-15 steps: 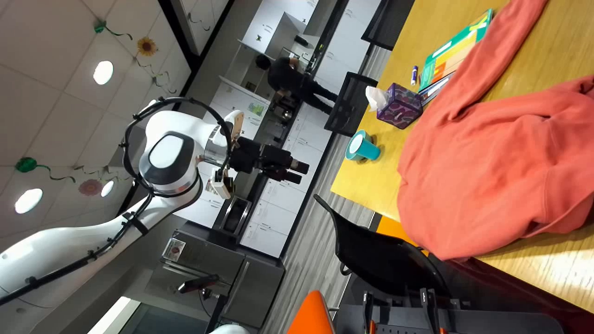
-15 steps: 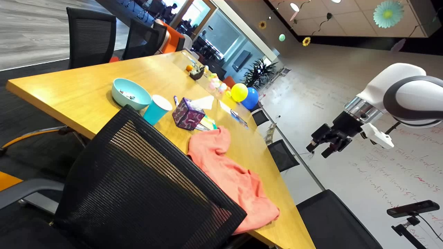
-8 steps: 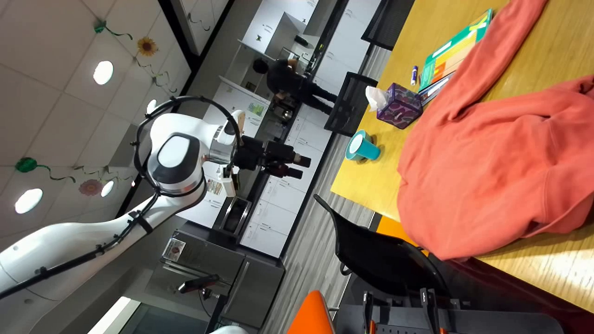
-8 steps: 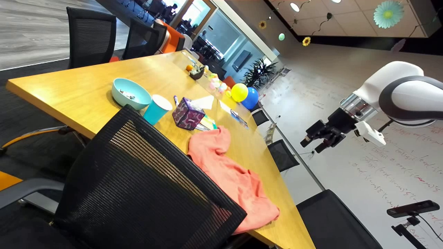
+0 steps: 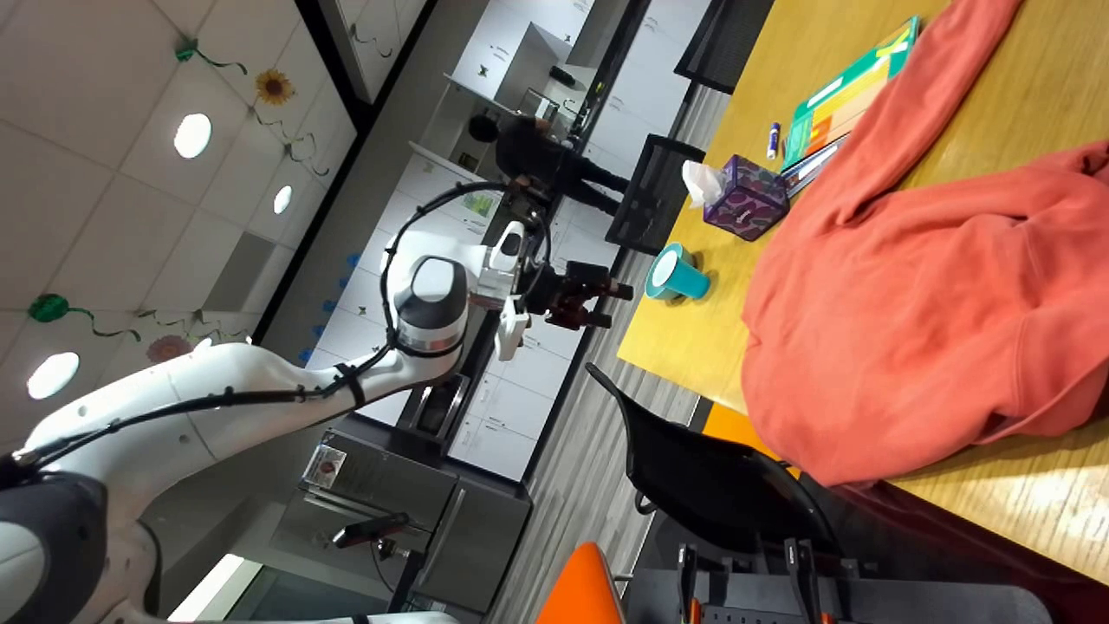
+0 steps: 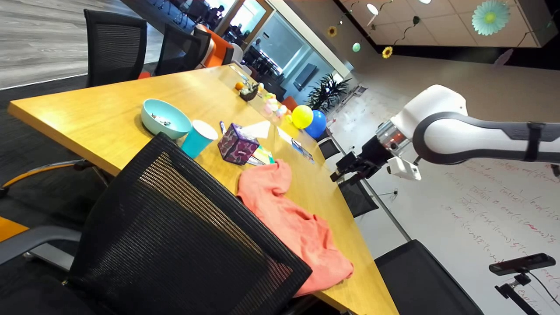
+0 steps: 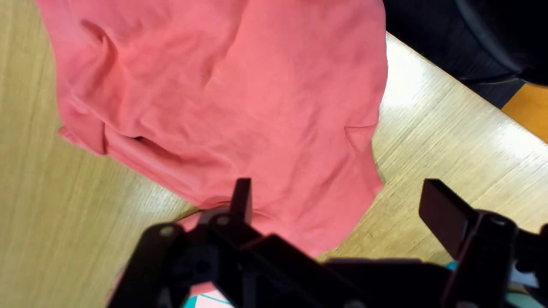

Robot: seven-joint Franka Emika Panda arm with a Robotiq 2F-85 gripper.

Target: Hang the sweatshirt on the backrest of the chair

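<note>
The coral sweatshirt (image 5: 918,329) lies spread and wrinkled on the wooden table (image 5: 667,347), one sleeve stretched out. It also shows in an exterior view (image 6: 302,232) and fills much of the wrist view (image 7: 257,94). The black chair stands at the table's edge beside the sweatshirt; its mesh backrest (image 6: 188,236) is large in an exterior view and shows at an angle in an exterior view (image 5: 710,477). Part of a dark chair (image 7: 505,38) is at the wrist view's top right. My gripper (image 7: 339,192) is open and empty, in the air above the table, apart from the sweatshirt. It shows in both exterior views (image 5: 611,305) (image 6: 343,178).
A purple tissue box (image 5: 747,199), a teal cup (image 5: 686,279) and a teal bowl (image 6: 165,119) stand beside the sweatshirt. A green-and-yellow booklet (image 5: 845,100) lies near the sleeve. A black metal stand (image 5: 745,598) is below the chair. A person (image 5: 554,160) stands in the background.
The arm has reached out, carrying the open gripper toward the table: rightward in an exterior view, leftward in an exterior view. The sweatshirt and chair have not moved.
</note>
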